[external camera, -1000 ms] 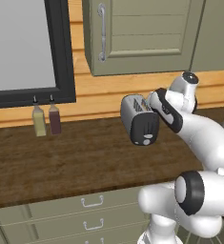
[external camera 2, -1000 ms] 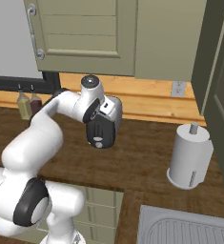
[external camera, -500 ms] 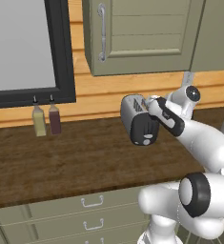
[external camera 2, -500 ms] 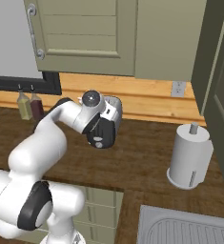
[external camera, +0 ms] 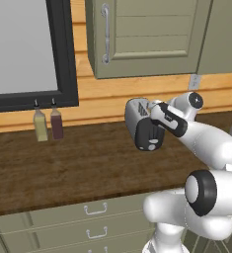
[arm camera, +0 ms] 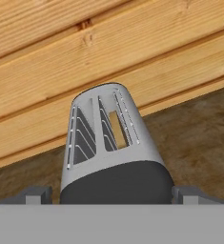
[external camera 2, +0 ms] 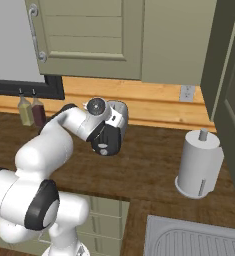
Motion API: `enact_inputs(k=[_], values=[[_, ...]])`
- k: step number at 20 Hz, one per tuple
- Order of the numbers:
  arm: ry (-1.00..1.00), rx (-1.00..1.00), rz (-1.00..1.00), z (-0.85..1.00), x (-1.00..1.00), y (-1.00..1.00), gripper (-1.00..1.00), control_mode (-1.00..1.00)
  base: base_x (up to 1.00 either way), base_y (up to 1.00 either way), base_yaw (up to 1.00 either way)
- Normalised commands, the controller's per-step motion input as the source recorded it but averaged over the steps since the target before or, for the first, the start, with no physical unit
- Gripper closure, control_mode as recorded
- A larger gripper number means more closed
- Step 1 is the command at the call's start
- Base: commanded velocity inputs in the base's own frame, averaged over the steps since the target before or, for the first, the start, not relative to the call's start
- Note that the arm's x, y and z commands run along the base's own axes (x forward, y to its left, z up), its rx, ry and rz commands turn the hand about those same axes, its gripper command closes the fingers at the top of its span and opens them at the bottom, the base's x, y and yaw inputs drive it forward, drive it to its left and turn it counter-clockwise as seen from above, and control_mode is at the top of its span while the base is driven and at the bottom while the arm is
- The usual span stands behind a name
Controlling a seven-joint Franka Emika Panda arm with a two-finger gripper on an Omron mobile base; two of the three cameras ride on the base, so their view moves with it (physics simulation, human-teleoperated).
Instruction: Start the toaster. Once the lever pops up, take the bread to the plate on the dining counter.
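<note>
The silver-grey toaster point(external camera: 138, 114) stands on the wooden counter against the back wall, with its black end panel and knob point(external camera 2: 106, 143) facing the room. In the hand view I look along its top point(arm camera: 104, 143), and a tan strip of the bread point(arm camera: 117, 128) shows in the right slot. My gripper point(arm camera: 112, 194) is open, one fingertip point(arm camera: 35, 194) on each side of the black end, and I cannot tell whether they touch it. From the left base view the hand point(external camera: 163, 118) sits at the toaster's front right. The plate and the dining counter are out of view.
Two small bottles point(external camera: 47, 124) stand at the wall left of the toaster. A paper towel roll point(external camera 2: 198, 164) is to its right, with a sink point(external camera 2: 199, 240) near the front right. A wall cabinet point(external camera: 147, 34) hangs above. Drawers point(external camera: 95, 210) lie below the counter edge.
The wrist has come down and in toward the toaster's black end. The gripper stayed open and the toaster has not moved.
</note>
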Motion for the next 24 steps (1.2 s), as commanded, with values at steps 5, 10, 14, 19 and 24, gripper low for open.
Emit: enact_inputs(k=[5, 10, 14, 19, 24], values=[[0.00, 0.00, 0.00, 0.00, 0.00, 0.00, -1.00, -1.00, 0.00, 0.00, 0.00], [0.00, 0.00, 0.00, 0.00, 0.00, 0.00, -1.00, -1.00, 0.00, 0.00, 0.00], [0.00, 0.00, 0.00, 0.00, 0.00, 0.00, -1.00, -1.00, 0.00, 0.00, 0.00], [0.00, 0.00, 0.00, 0.00, 0.00, 0.00, -1.00, -1.00, 0.00, 0.00, 0.00], [0.00, 0.00, 0.00, 0.00, 0.00, 0.00, -1.00, -1.00, 0.00, 0.00, 0.00]])
